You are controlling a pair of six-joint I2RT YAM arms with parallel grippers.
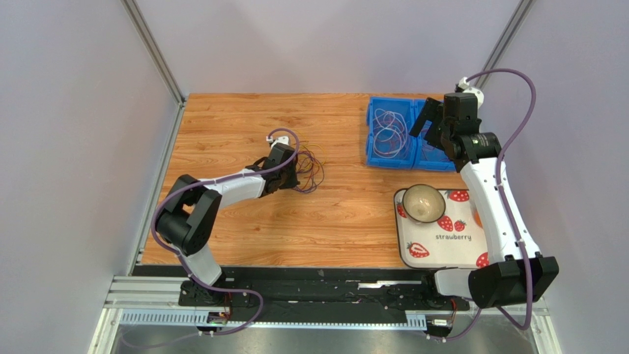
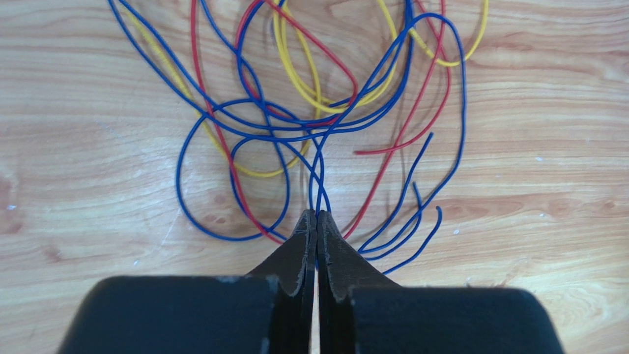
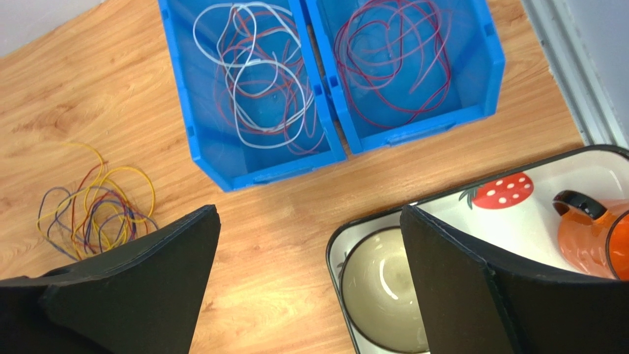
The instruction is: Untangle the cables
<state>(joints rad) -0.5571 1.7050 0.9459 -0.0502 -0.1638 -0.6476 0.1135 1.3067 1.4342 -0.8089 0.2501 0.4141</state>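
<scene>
Showing the left gripper (image 2: 317, 219), jaws closed, pinching thin blue wire strands (image 2: 319, 184) at the near edge of the loose tangle of thin blue, red and yellow cables (image 2: 295, 136) on the wooden table (image 2: 88, 184). The tangle fans straight ahead of the fingertips, so a pull back toward the base would likely draw the strands out lengthwise. The right gripper (image 3: 310, 221), jaws wide apart and empty, hangs near two blue plastic bins (image 3: 322, 103) holding wires, well apart from the tangle; the left arm is nearer.
</scene>
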